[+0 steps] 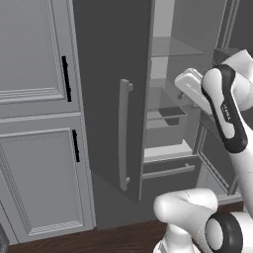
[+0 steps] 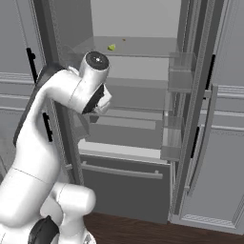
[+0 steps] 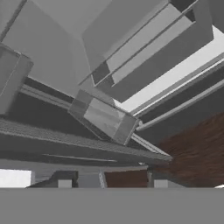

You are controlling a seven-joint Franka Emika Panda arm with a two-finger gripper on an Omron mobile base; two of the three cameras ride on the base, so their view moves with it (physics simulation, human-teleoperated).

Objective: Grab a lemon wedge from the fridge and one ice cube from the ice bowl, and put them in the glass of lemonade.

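**A:** Where's your arm?

**B:** It reaches into the open fridge [image 1: 111, 74]. In the left base view the hand [image 1: 190, 86] sits at the shelves, level with the top of the door handle [image 1: 123, 141]. In the right base view the wrist [image 2: 95, 95] bends down in front of the middle shelf [image 2: 131, 116].

**A:** And the fingers?

**B:** In the hand view you get two small grey fingertips [image 3: 64, 183] at the bottom, standing apart with brown floor [image 3: 197, 148] showing between them and nothing gripped. How wide exactly, you cannot tell.

**A:** Where's the lemon wedge?

**B:** Look at the right base view: a small yellow-green wedge [image 2: 111, 47] lies on the upper shelf [image 2: 143, 46], left of its middle. A tiny orange speck [image 2: 124, 40] sits just right of it, further back; too small to name. Your hand is below that shelf, well apart from the wedge.

**A:** What else is inside?

**B:** Clear bins [image 2: 180, 71] hang on the right door, stacked one above another. In the left base view a dark bin [image 1: 172, 114] sits on a lower shelf, just beside the hand and below it. The drawer [image 2: 124, 183] with its long bar handle is closed at the bottom.

**A:** Around the fridge?

**B:** Pale panelled cabinets [image 1: 34, 113] with short black handles stand to its left, and more [image 2: 224, 143] behind the right door. The floor is dark wood.
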